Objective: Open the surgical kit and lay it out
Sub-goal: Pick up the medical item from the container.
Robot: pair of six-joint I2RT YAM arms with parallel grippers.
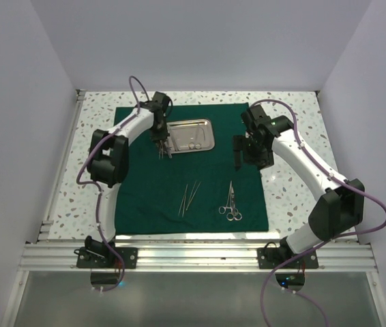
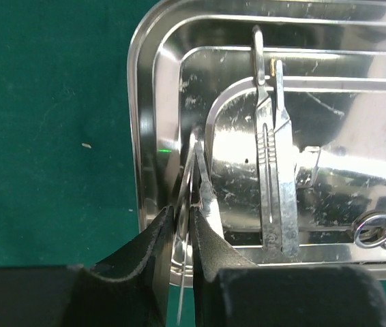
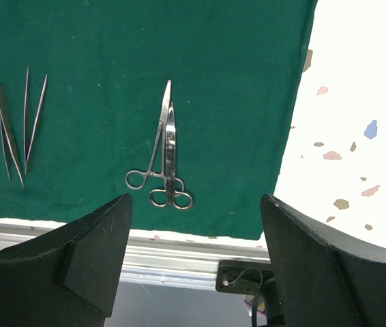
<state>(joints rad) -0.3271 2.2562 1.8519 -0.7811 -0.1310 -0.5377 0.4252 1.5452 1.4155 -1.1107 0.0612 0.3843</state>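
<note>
Cloth (image 1: 145, 184) lies flat, with bare green at frame left. Left gripper (image 2: 183, 216) sits at the left rim of the tray (image 2: 145, 136), fingers pinched on one thin silver instrument (image 2: 205, 187). Tray, upper centre, holds two scalpel handles (image 2: 275, 170) and ring handles (image 2: 377, 231) at its lower right. Lower centre of cloth: two tweezers (image 3: 16, 129), two overlapping scissors (image 3: 166, 150). Right gripper (image 3: 193, 225) is spread wide and empty near the cloth's right edge. Speckled table (image 3: 357, 102) lies open beyond.

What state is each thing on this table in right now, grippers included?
green cloth: spread flat.
steel tray: on the cloth, instruments inside.
scalpel handles: lying in the tray.
ring-handled instruments: overlapping, flat on the cloth.
pointed instruments: laid on the cloth.
left gripper: shut on a thin instrument at the tray's edge.
right gripper: open, empty.
</note>
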